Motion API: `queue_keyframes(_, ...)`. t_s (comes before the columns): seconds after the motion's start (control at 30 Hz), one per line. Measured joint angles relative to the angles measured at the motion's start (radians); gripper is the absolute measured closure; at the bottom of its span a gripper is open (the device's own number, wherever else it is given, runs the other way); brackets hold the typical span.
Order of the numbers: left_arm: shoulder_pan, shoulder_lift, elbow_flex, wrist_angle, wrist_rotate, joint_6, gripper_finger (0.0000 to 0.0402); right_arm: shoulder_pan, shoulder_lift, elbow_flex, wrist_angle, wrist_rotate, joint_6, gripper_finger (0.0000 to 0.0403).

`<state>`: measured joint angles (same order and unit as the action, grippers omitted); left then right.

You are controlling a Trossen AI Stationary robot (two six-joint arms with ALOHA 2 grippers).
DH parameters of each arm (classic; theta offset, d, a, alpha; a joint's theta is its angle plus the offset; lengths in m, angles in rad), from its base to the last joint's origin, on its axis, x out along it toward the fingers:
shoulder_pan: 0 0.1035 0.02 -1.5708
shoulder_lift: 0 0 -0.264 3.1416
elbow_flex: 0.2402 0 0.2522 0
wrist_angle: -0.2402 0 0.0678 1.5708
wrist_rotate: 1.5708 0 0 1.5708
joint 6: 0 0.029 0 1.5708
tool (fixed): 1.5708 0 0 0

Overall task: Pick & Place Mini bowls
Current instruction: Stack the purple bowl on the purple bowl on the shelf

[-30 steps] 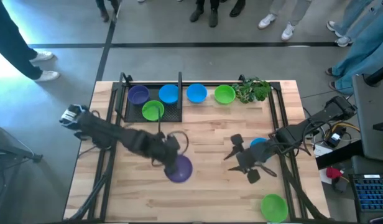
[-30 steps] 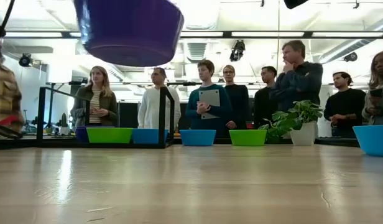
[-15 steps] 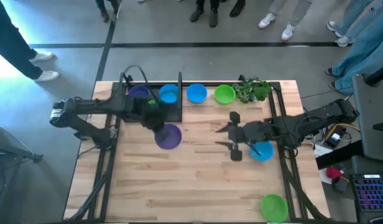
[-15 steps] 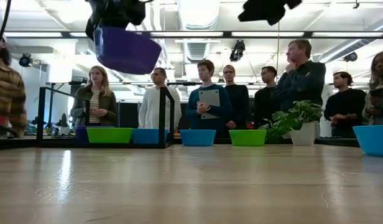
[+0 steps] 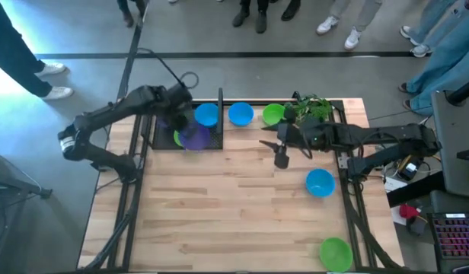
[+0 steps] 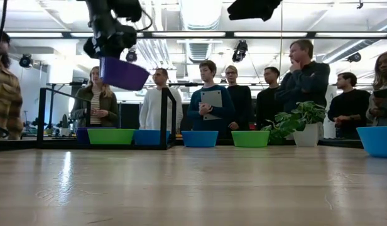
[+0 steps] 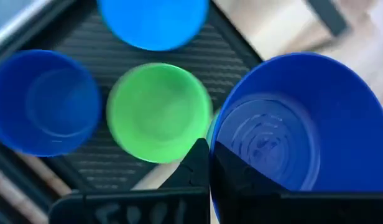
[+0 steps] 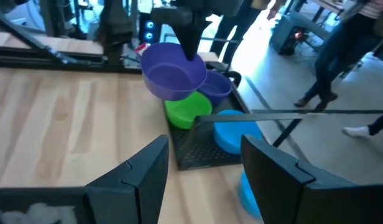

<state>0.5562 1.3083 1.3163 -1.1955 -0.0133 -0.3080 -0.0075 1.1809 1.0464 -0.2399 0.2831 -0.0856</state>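
- Your left gripper point(image 5: 190, 131) is clamped on the small round purple plastic bowl point(image 5: 195, 137), held above the black ribbed tray point(image 5: 213, 141).
- Your right gripper point(image 5: 274, 150) hangs with fingers spread, empty, near the lime green plastic bowl point(image 5: 273, 114).

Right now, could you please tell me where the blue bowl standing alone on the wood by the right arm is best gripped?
Probably by its rim: the blue bowl stands upright, mouth up, with a thin flaring wall. Bring the open right gripper straight down, one finger inside the wall, one outside, on the side nearest that arm.
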Motion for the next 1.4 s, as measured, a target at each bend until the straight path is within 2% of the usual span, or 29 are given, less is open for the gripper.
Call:
queue_keyframes(0.3, 0.301, 0.001, 0.000, 0.037, -0.027, 0.135, 0.0401, -0.055, 0.023, 0.065, -0.059, -0.003, -0.005, 0.0204)
queue_keyframes(0.5, 0.408, 0.028, 0.000, 0.105, -0.151, 0.228, 0.0401, -0.062, 0.044, 0.090, -0.087, -0.003, -0.027, 0.0204)
queue_keyframes(0.77, 0.427, 0.115, 0.000, 0.127, -0.301, 0.336, 0.0401, -0.063, 0.045, 0.090, -0.097, -0.003, -0.031, 0.0204)
queue_keyframes(1.1, 0.428, 0.215, 0.000, 0.133, -0.328, 0.507, 0.0402, -0.063, 0.045, 0.088, -0.102, -0.003, -0.049, 0.0204)
queue_keyframes(1.4, 0.429, 0.252, 0.000, 0.149, -0.326, 0.787, 0.0402, -0.063, 0.045, 0.083, -0.102, -0.003, -0.050, 0.0204)
